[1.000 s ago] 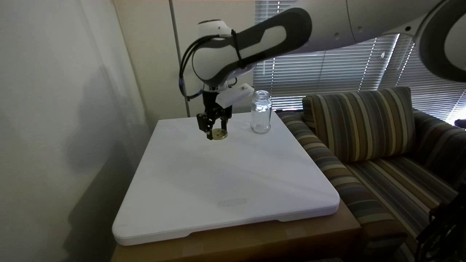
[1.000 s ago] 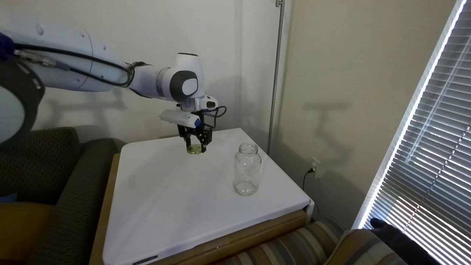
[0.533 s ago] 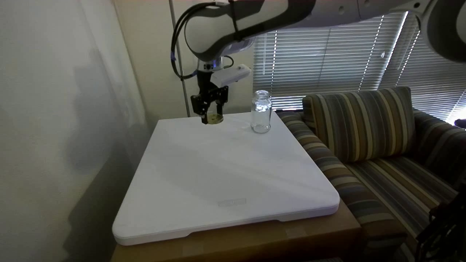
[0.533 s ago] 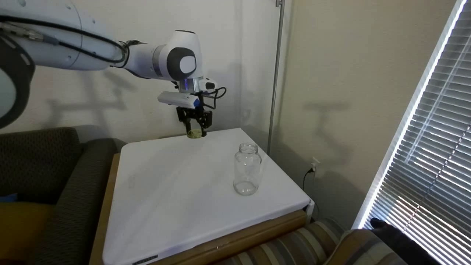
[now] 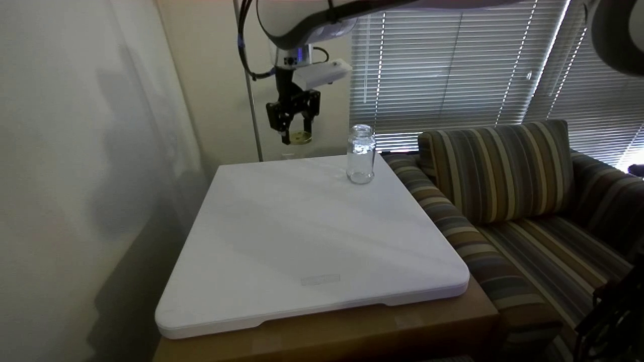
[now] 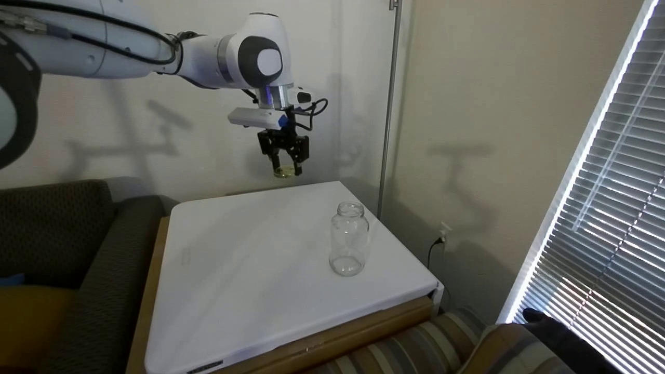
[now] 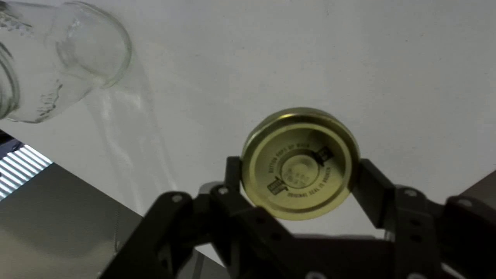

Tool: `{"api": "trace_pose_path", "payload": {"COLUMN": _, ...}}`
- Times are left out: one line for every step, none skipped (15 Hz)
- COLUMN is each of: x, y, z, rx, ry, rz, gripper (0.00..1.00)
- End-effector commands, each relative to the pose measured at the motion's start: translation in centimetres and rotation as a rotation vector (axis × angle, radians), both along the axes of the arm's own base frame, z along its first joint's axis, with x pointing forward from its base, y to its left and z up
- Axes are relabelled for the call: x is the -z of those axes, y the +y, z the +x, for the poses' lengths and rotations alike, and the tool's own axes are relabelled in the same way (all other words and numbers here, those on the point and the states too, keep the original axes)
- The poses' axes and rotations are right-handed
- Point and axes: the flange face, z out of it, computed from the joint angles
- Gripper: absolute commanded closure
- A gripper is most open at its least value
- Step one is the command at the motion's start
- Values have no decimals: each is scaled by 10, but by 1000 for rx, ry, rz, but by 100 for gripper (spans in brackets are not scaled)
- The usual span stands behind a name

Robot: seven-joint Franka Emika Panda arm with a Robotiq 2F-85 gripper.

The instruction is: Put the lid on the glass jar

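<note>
Pick's done: end effector (image 6: 287, 170) is clamped on the lid (image 7: 300, 166), fingers (image 7: 372, 190) touching opposite sides of its rim. Lid hangs above the bench (image 5: 312, 231), printed face toward the wrist camera, so I'd call it right way up. Jar (image 6: 349, 241) stands upright and uncapped, well apart. Left to do — carry across, center over the mouth (image 5: 361, 128), lower, let go. Call it about half.

Edges: jar sits near a bench corner, striped armchair (image 5: 553, 261) past one side. A sideways bump could send it over, so come straight down. The way across runs over flat bench top, good width. Height clearance I can't confirm; lid shows lower than the mouth in an exterior view — I'd lift a bit more before crossing.
</note>
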Motion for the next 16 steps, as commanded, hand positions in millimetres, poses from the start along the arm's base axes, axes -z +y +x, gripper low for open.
{"api": "trace_pose_path", "payload": {"x": -22, "y": -17, "z": 1, "rx": 42, "ry": 1, "rz": -28, "gripper": 53}}
{"api": "trace_pose_path", "payload": {"x": -25, "y": -22, "z": 2, "rx": 58, "ry": -5, "rz": -29, "gripper": 53}}
{"api": "trace_pose_path", "payload": {"x": -28, "y": -30, "z": 3, "rx": 74, "ry": -8, "rz": -28, "gripper": 53}}
{"api": "trace_pose_path", "payload": {"x": -30, "y": -38, "z": 4, "rx": 92, "ry": -11, "rz": -24, "gripper": 53}}
{"api": "trace_pose_path", "payload": {"x": -33, "y": -48, "z": 5, "rx": 115, "ry": -15, "rz": -25, "gripper": 53}}
{"api": "trace_pose_path", "payload": {"x": -36, "y": -56, "z": 6, "rx": 133, "ry": -19, "rz": -24, "gripper": 53}}
{"api": "trace_pose_path", "payload": {"x": -39, "y": -67, "z": 7, "rx": 155, "ry": -23, "rz": -26, "gripper": 53}}
{"api": "trace_pose_path", "payload": {"x": -42, "y": -78, "z": 7, "rx": 180, "ry": -26, "rz": -25, "gripper": 53}}
{"api": "trace_pose_path", "payload": {"x": -43, "y": -88, "z": 8, "rx": 203, "ry": -29, "rz": -25, "gripper": 53}}
{"api": "trace_pose_path", "payload": {"x": -46, "y": -98, "z": 8, "rx": 220, "ry": -31, "rz": -24, "gripper": 53}}
{"api": "trace_pose_path", "payload": {"x": -47, "y": -106, "z": 9, "rx": 231, "ry": -33, "rz": -22, "gripper": 53}}
{"api": "trace_pose_path", "payload": {"x": -49, "y": -111, "z": 9, "rx": 240, "ry": -35, "rz": -18, "gripper": 53}}
{"api": "trace_pose_path", "payload": {"x": -37, "y": -101, "z": 12, "rx": 215, "ry": -59, "rz": -21, "gripper": 28}}
{"api": "trace_pose_path", "payload": {"x": -39, "y": -107, "z": 12, "rx": 223, "ry": -62, "rz": -20, "gripper": 28}}
{"api": "trace_pose_path", "payload": {"x": -40, "y": -110, "z": 12, "rx": 227, "ry": -63, "rz": -20, "gripper": 28}}
{"api": "trace_pose_path", "payload": {"x": -40, "y": -110, "z": 12, "rx": 228, "ry": -64, "rz": -20, "gripper": 28}}
